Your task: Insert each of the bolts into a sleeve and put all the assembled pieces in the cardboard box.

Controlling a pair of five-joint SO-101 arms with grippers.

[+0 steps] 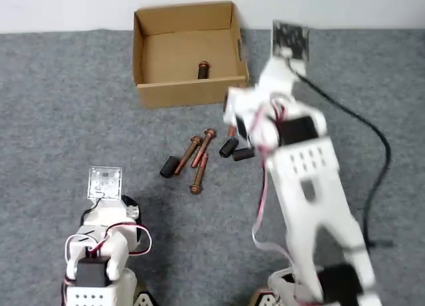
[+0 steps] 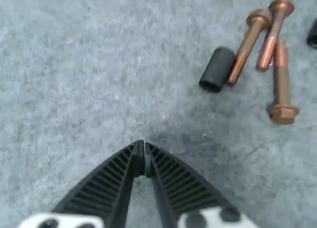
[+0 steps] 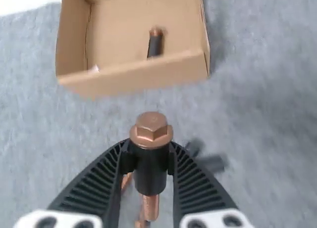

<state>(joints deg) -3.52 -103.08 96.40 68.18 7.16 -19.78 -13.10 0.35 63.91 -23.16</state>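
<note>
The right gripper (image 3: 148, 156) clamps a black sleeve (image 3: 149, 174) with a copper bolt (image 3: 151, 129) seated through it. In the high view it sits just right of centre, near the cardboard box (image 1: 186, 93) at upper centre. One assembled piece (image 1: 203, 70) lies inside the box. Three loose bolts (image 1: 188, 155) and three sleeves (image 1: 170, 166) lie mid-frame. The left gripper (image 2: 141, 159), at lower left, has its fingers pressed together and holds nothing.

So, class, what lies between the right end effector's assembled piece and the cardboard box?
Just bare carpet between assembled piece and cardboard box, seen in right wrist view.
</note>
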